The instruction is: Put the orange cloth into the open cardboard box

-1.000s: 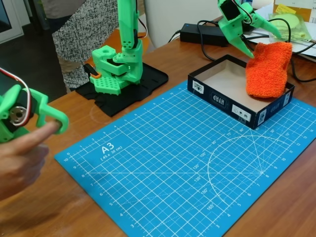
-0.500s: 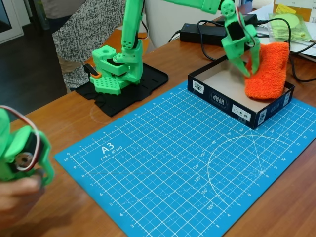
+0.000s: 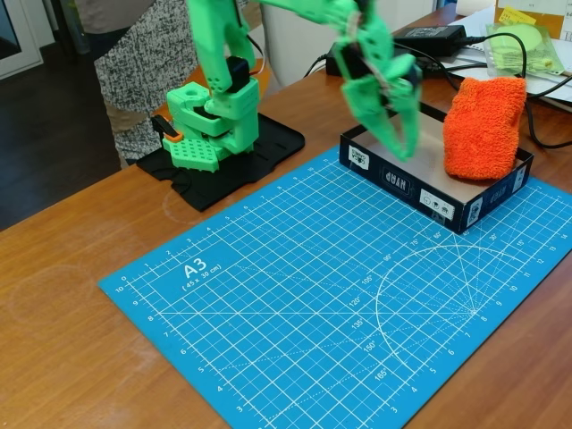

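My green claw (image 3: pixel 399 134), fingers closed and empty, hangs over the shallow black-walled cardboard box (image 3: pixel 404 179) holding the fluffy orange terry cloth (image 3: pixel 483 127) propped on its far wall; a snag could tip it out.

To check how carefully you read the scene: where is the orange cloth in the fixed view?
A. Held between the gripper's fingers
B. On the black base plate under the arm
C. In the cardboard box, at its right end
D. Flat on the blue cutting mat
C: the orange cloth sits in the right end of the open cardboard box, while the gripper hangs empty over the left part.
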`<state>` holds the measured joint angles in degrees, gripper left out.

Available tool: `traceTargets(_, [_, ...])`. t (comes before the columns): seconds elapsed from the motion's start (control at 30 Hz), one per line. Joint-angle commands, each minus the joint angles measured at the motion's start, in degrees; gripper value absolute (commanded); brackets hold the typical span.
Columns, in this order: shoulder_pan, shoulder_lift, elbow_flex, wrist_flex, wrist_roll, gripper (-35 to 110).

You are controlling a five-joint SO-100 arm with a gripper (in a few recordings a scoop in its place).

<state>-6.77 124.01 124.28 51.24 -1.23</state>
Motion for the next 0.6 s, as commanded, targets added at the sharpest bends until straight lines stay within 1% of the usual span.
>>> traceTargets(0.0, [9.67, 30.15, 15.82, -0.09, 0.79, 0])
traceTargets(0.07, [12.13, 40.78, 27.07, -1.32, -0.18, 0])
traceTargets(0.1, [13.1, 45.18, 32.08, -2.29, 0.7, 0])
traceTargets(0.13, [13.71, 48.87, 37.27, -4.13, 4.48, 0])
traceTargets(0.17, [13.8, 52.56, 42.1, -5.8, 5.01, 0])
traceTargets(0.27, [12.22, 61.35, 54.23, -5.89, -0.09, 0])
traceTargets(0.37, [12.48, 66.01, 54.93, -2.46, 0.09, 0])
traceTargets(0.47, [11.51, 69.35, 54.4, 3.87, -0.62, 0])
traceTargets(0.57, [10.55, 69.35, 53.96, 5.27, 0.53, 0])
